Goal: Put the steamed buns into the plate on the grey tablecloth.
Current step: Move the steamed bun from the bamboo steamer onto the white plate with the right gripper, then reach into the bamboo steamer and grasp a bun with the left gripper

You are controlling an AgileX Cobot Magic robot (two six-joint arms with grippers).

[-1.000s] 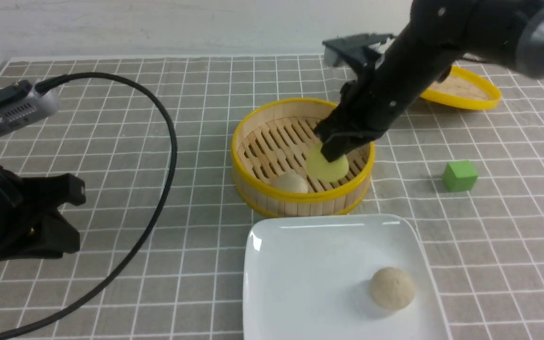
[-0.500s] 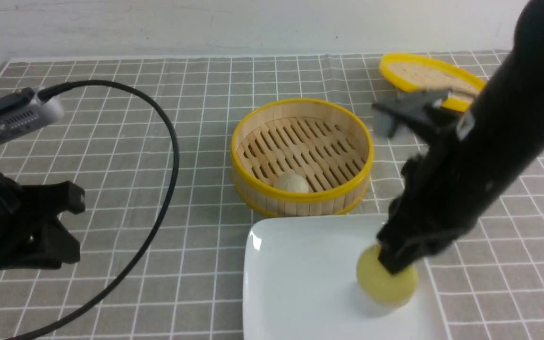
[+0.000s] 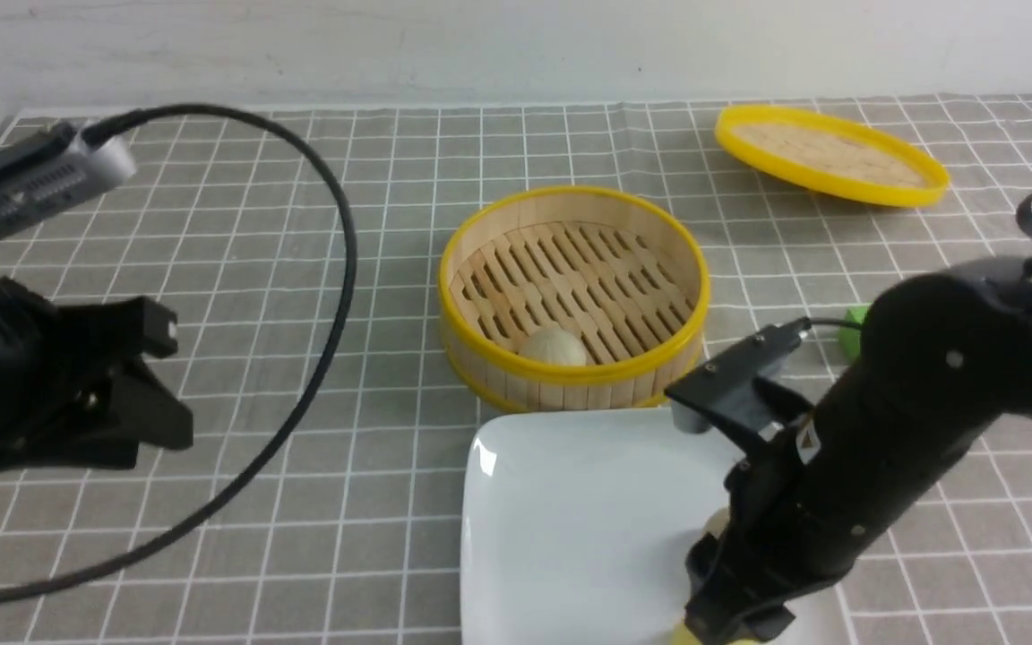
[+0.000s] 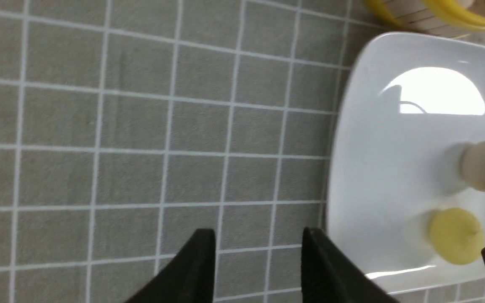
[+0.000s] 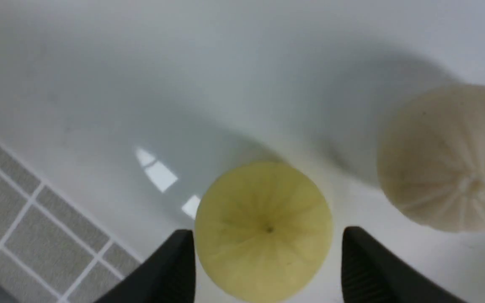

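Observation:
The white square plate lies on the grey tablecloth in front of the bamboo steamer. A pale yellow bun and a beige bun rest on the plate, and both show in the left wrist view. My right gripper is low over the plate and open, with a finger on each side of the yellow bun and a gap at one side. In the front view my right arm hides the beige bun. A third off-white bun sits in the steamer. My left gripper is open and empty.
The flat yellow-rimmed lid lies at the back right. A green cube peeks out behind my right arm. A black cable loops over the cloth on the left. My left gripper hovers over cloth beside the plate's left edge.
My right gripper carried the yellow bun from the steamer to the plate, came down beside the beige bun, and its jaws have parted. My left arm shifted slightly.

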